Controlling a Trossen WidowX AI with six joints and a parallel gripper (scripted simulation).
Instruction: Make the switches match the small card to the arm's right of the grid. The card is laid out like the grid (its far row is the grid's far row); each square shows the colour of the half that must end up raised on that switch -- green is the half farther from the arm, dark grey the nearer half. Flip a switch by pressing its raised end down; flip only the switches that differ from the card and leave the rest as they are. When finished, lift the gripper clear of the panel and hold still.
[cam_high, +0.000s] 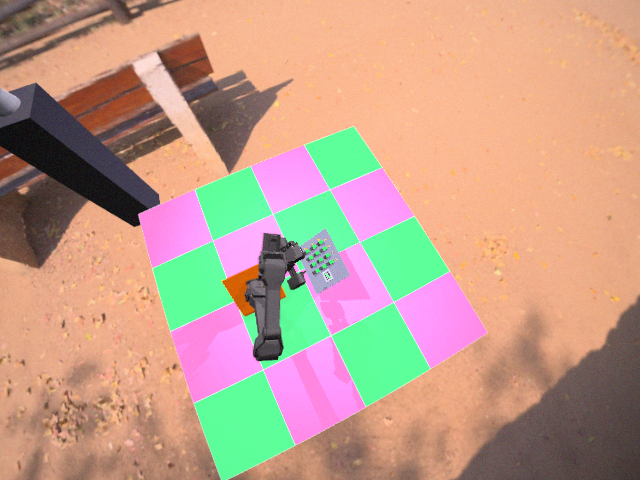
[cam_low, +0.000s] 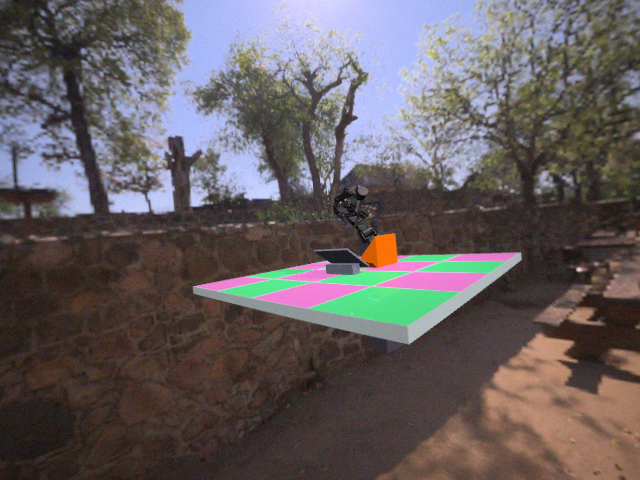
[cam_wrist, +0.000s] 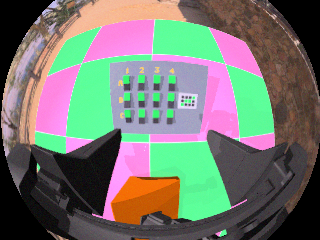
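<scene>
A grey tilted panel (cam_high: 338, 281) (cam_low: 338, 255) (cam_wrist: 195, 127) bears switches in rows A to C and columns 1 to 4, all visible in the wrist view. Each switch shows a green far half and a dark near half; which half is raised is hard to tell. The small white card (cam_high: 327, 275) (cam_wrist: 188, 101) sits right of the grid with green and dark squares, some green ones in its middle row; its full pattern is too small to read surely. My gripper (cam_wrist: 166, 134) is open and empty, held above and short of the panel's near edge, touching no switch.
An orange block (cam_high: 239, 284) (cam_low: 385, 250) (cam_wrist: 145, 197) stands on the arm's side of the panel, partly under the arm in the top view. A grey block (cam_low: 342, 268) is under the panel. The checkered table (cam_high: 382, 356) (cam_low: 310, 294) (cam_wrist: 185, 165) carries them.
</scene>
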